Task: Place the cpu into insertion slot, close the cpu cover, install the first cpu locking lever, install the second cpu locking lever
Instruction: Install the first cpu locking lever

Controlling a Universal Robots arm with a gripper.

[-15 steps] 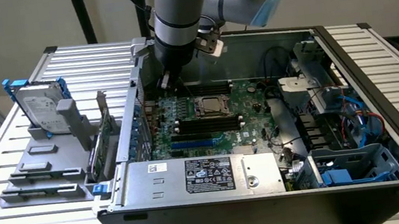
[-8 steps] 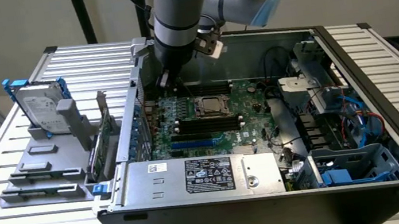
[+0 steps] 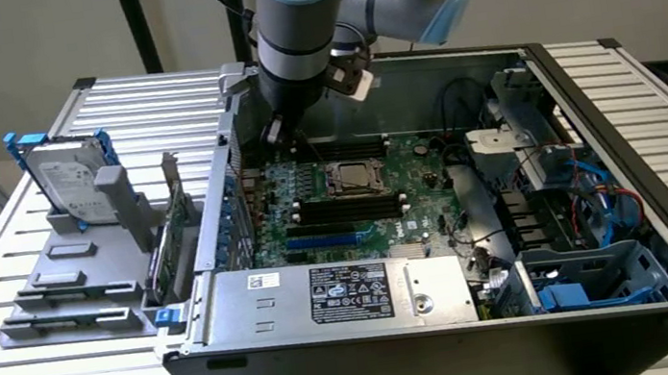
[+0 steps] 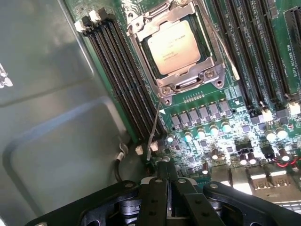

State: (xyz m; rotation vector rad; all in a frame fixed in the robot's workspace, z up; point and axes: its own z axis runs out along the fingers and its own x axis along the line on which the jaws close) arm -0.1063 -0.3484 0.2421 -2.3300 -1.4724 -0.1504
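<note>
The cpu (image 4: 174, 47), a pale tan square chip, lies in the insertion slot (image 4: 141, 44) on the green board. The silvery cpu cover (image 4: 186, 84) lies flat as a frame around it. One thin wire locking lever (image 4: 154, 127) runs from the socket's corner out toward my gripper (image 4: 166, 172). Another lever (image 4: 217, 40) runs along the socket's far side. My gripper is shut with nothing between its black fingers (image 4: 155, 197), and its tip is just short of the first lever's free end. In the exterior view the gripper (image 3: 280, 134) hangs inside the case, to the left of the socket (image 3: 354, 177) and behind it.
Long black memory slots (image 4: 124, 80) flank the socket on both sides. The grey case wall (image 4: 47, 117) stands close beside the gripper. A power supply (image 3: 348, 292) sits at the case front, cables and drive bays (image 3: 570, 214) at the exterior view's right, and a hard drive on a grey stand (image 3: 75, 183) outside at its left.
</note>
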